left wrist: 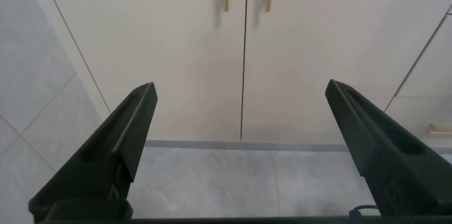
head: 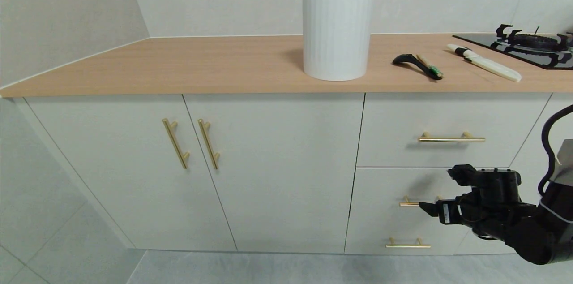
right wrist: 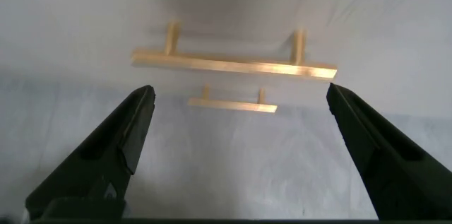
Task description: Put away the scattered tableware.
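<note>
On the wooden countertop [head: 201, 64] stands a tall white ribbed container [head: 338, 24]. To its right lie a black-handled utensil with a green tip [head: 418, 65] and a white knife with a black band [head: 485, 62]. My right gripper [head: 438, 190] is low, in front of the drawer stack at the middle drawer's gold handle [head: 409, 204]. It is open, and in the right wrist view [right wrist: 240, 97] that handle [right wrist: 233, 63] lies across the gap between its fingers. My left gripper [left wrist: 241, 90] is open and empty, facing the cabinet doors [left wrist: 244, 54] low near the floor.
A black gas hob [head: 532, 46] sits at the counter's far right. Below are double doors with two vertical gold handles [head: 192, 143], and three drawers on the right with a top, a middle and a bottom handle [head: 408, 244]. Grey tiled floor [head: 268, 270] runs below.
</note>
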Controlling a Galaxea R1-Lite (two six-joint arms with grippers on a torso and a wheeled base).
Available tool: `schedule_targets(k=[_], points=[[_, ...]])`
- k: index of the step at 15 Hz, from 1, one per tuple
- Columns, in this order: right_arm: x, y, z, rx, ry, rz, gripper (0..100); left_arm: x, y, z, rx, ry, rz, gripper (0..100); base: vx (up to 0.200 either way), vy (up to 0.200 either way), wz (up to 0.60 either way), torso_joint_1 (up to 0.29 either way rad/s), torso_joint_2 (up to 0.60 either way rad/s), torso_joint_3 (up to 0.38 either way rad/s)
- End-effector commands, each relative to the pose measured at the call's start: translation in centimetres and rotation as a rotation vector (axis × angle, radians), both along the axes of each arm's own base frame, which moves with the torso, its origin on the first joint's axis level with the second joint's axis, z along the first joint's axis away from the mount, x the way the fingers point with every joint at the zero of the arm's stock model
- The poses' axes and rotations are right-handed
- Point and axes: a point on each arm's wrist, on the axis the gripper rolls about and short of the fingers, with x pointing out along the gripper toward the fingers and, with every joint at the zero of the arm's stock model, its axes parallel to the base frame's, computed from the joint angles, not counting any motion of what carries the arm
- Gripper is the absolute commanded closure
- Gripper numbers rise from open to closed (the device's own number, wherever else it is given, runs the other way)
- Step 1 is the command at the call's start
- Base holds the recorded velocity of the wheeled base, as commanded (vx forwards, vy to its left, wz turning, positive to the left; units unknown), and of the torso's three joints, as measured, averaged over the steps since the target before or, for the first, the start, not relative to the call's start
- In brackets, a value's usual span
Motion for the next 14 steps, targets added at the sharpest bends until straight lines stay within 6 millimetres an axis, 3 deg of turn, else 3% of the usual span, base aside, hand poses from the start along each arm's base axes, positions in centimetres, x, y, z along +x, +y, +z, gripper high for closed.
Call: schedule_targets(k=[1,10,14], points=[[0.3,0.0,-1.7,-0.008,0.031,-0.005,0,0.0,0.0,0.0,0.000,0.001,0.000,0,0.000,0.000,0.00,0.000,0.00,0.000],[2.8,0.2,-3.2,-0.035,-0.034,-0.056,0,0.0,0.0,0.0,0.000,0.001,0.000,0,0.000,0.000,0.00,0.000,0.00,0.000],[3.0,0.3,-3.4,-0.037,-0.037,-0.057,0,0.0,0.0,0.0,0.000,0.001,0.002,0,0.000,0.000,0.00,0.000,0.00,0.000]])
